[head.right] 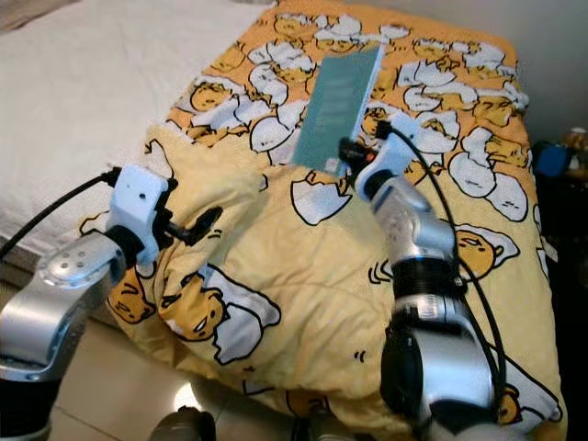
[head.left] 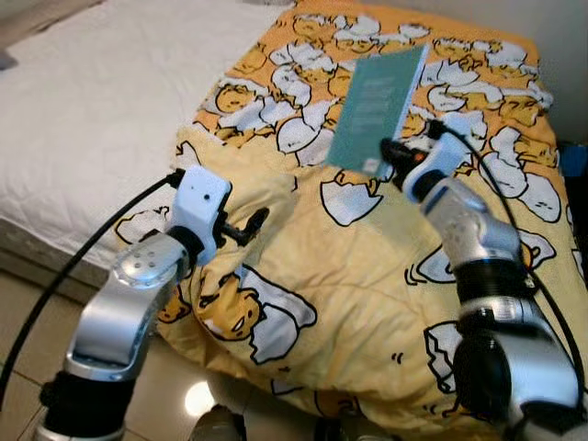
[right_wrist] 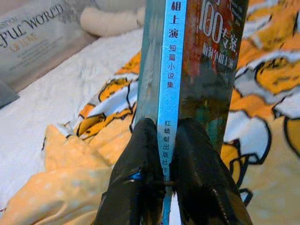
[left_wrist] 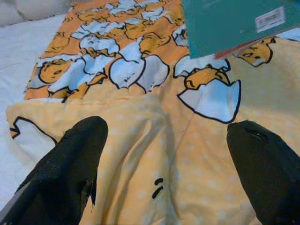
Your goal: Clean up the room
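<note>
A teal paperback book (head.left: 378, 108) is held up above the bed, tilted. My right gripper (head.left: 393, 154) is shut on its lower edge; in the right wrist view both black fingers (right_wrist: 143, 154) pinch the book's spine (right_wrist: 169, 70). Under it lies a yellow and orange blanket (head.left: 349, 276) printed with egg cartoon figures, rumpled at the bed's near corner. My left gripper (head.left: 246, 223) hovers open just above the blanket's raised fold (left_wrist: 140, 140), with its two fingers (left_wrist: 75, 164) wide apart and nothing between them.
A white quilted mattress (head.left: 83, 119) stretches to the left of the blanket. Tiled floor (head.left: 28, 312) runs along the bed's near edge. A blue object (head.right: 554, 158) sits on a dark surface at the right. A white pillow (right_wrist: 110, 21) lies at the bed's far end.
</note>
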You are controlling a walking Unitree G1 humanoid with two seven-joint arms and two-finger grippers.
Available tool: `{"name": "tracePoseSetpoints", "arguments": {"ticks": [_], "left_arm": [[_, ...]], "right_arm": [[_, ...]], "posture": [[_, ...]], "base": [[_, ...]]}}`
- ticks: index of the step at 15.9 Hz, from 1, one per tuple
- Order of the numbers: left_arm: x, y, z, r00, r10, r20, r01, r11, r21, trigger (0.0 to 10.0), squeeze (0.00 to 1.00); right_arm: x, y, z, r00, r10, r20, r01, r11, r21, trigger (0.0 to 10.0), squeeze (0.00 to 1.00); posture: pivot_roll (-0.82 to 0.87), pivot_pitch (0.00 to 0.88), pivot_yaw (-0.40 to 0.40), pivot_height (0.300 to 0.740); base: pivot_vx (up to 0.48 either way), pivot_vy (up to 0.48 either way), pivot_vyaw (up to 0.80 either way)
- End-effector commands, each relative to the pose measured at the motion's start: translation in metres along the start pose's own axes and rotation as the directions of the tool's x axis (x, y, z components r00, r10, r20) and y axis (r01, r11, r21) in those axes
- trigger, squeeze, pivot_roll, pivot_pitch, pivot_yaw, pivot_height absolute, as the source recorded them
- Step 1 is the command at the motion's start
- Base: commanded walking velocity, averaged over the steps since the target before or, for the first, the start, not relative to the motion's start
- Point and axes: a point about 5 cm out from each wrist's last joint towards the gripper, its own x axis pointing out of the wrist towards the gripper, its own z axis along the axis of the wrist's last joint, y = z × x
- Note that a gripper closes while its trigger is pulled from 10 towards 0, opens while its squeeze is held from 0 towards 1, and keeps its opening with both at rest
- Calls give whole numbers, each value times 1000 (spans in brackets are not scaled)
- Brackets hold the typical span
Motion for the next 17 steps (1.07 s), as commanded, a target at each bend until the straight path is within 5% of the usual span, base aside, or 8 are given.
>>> {"name": "tracePoseSetpoints", "arguments": {"ticks": [1, 5, 8, 11, 14, 16, 17], "left_arm": [[-1, 2, 0, 999, 50, 14, -50, 999, -13, 10000, 1000], [1, -3, -3, 995, 97, 23, -93, 986, -142, 10000, 1000], [12, -13, 4, 994, 72, 80, -46, 958, -283, 10000, 1000], [23, -15, 14, 991, 41, 128, 10, 926, -376, 10000, 1000], [47, -17, 36, 970, -15, 243, 142, 845, -516, 10000, 1000], [59, -18, 45, 962, -42, 269, 187, 820, -541, 10000, 1000], [61, -19, 46, 962, -50, 269, 193, 821, -538, 10000, 1000]], "right_arm": [[-5, 4, 5, 999, 8, 32, -5, 998, -66, 0, 0], [-17, 11, -4, 999, -20, 45, 27, 984, -176, 0, 0], [-29, 18, -9, 998, -18, 59, 41, 909, -415, 0, 0], [-30, 25, -11, 997, 3, 75, 36, 862, -505, 0, 0], [-25, 45, -12, 992, 90, 93, 5, 693, -721, 0, 0], [-23, 55, -13, 986, 140, 96, -3, 579, -816, 0, 0], [-23, 57, -13, 985, 142, 100, 1, 569, -823, 0, 0]], "posture": [[40, 0, -38, 740], [38, 0, -20, 740], [22, 0, -5, 740], [27, 0, -8, 740], [36, 0, -12, 740], [30, 0, -1, 740], [29, 0, 1, 740]], "base": [[0, 0, 0], [0, 0, 0], [0, 0, 0], [0, 0, 0], [0, 0, 0], [0, 0, 0], [0, 0, 0]]}}
